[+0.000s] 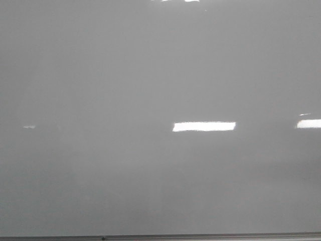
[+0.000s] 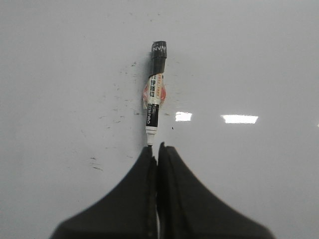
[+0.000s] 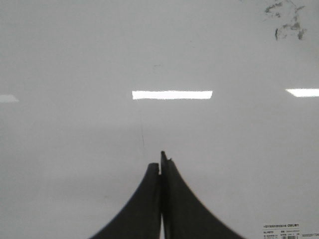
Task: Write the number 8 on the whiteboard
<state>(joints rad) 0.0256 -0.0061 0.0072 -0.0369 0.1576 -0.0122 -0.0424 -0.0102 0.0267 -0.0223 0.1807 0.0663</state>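
Note:
The whiteboard (image 1: 150, 75) fills the front view as a glossy grey-white surface; no number 8 shows in any view. In the left wrist view a black-and-white marker (image 2: 155, 94) with a white label lies on the whiteboard (image 2: 60, 74). Its black capped end points away and its white end sits right at my fingertips. My left gripper (image 2: 155, 146) is shut, its jaws pressed together with nothing between them. My right gripper (image 3: 160, 162) is also shut and empty over the bare whiteboard (image 3: 75, 59). Neither gripper nor the marker shows in the front view.
The board's thin grey frame edge (image 1: 160, 236) runs along the near side. Small black ink specks (image 2: 117, 107) lie beside the marker. A dark smudge (image 3: 286, 22) and a small printed label (image 3: 281, 232) sit on the board in the right wrist view.

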